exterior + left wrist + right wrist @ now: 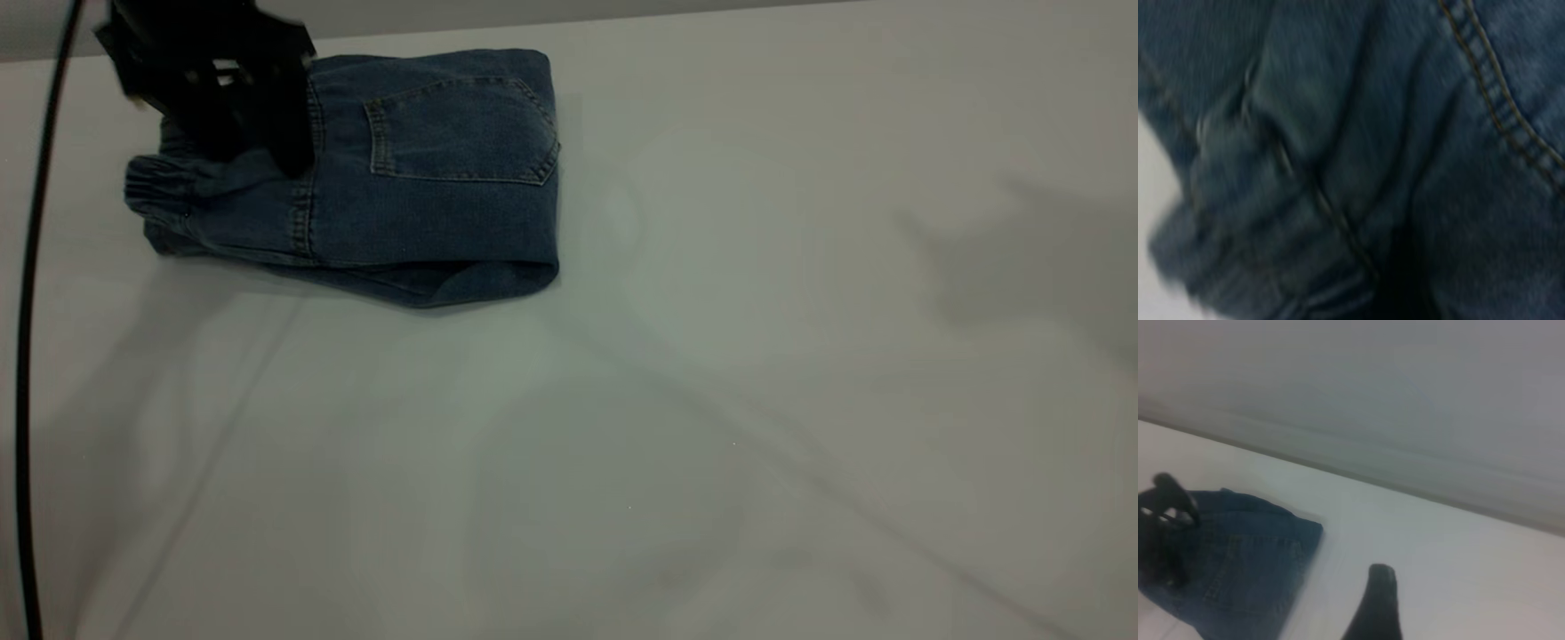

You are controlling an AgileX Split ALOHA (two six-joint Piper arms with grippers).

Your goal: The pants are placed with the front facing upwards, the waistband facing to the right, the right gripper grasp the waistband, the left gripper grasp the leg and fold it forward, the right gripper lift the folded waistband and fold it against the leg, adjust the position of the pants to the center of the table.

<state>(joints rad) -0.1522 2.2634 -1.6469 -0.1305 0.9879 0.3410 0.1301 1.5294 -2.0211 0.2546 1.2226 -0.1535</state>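
The blue denim pants (427,204) lie folded into a compact block at the far left of the table (711,400), back patch pocket (462,129) facing up. The gathered waistband (156,182) sticks out at the block's left end. My left gripper (258,133) is low over the pants beside the waistband and is just clear of the cloth. Its wrist view is filled with creased denim (1371,133) and a tan-stitched seam (1498,100). My right gripper (1381,607) shows only as one black part in its own wrist view, raised over bare table well away from the pants (1251,580).
A black cable (31,356) hangs down the exterior view's left edge. The table's far edge (622,22) runs just behind the pants. Bare tabletop stretches to the right and front of them.
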